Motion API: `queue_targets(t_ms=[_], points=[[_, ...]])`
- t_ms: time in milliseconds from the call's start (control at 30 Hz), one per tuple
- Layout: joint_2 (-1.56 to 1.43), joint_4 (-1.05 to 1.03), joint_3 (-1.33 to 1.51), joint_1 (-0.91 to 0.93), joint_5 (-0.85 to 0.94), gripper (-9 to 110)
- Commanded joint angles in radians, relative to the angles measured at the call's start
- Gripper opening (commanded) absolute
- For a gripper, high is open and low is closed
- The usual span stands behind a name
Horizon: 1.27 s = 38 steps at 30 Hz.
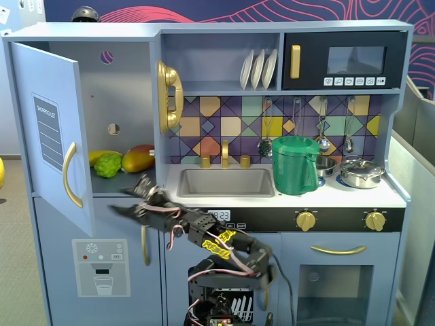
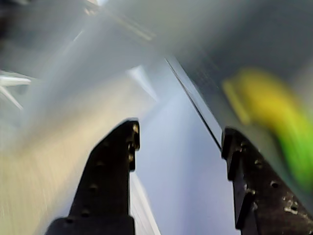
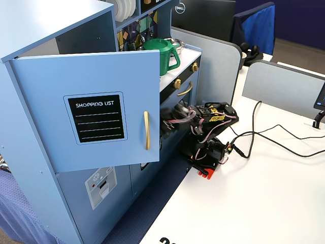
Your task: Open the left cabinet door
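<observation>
The left cabinet door [image 1: 51,136], pale blue with a "SHOPPING LIST" chalkboard panel and a curved gold handle [image 1: 70,174], stands swung wide open on its left hinge. It also shows in the other fixed view [image 3: 91,112], with its handle [image 3: 147,130]. My gripper [image 1: 132,197] is open and empty. It sits just right of the door's lower edge, in front of the fridge shelf and apart from the handle. In the wrist view my gripper [image 2: 180,134] has its black jaws spread over blurred blue panel. The door hides my fingertips in the side fixed view.
A green fruit [image 1: 107,164] and a mango [image 1: 138,157] lie on the fridge shelf; the wrist view shows a yellow-green blur [image 2: 274,112]. The dispenser door [image 1: 102,268] is below. A green pitcher [image 1: 294,165] stands by the sink. Cables [image 3: 264,137] cross the white table.
</observation>
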<state>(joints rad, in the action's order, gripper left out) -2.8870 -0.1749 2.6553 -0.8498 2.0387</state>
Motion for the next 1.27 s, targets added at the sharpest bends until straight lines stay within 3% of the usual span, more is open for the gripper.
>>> queue_targets(t_ms=[0,200,433,800,1033,1233], points=[[-0.044,-0.247,-0.031,0.38,-0.23,12],[-0.061,-0.723,0.014,0.703,-0.393,12],[-0.215,-1.039,0.189,0.873,-0.446,12],[-0.29,-1.192,0.339,0.871,-0.522,12],[-0.291,-1.35,0.341,0.868,-0.453,11],[-0.291,-1.358,0.341,0.856,-0.494,9]])
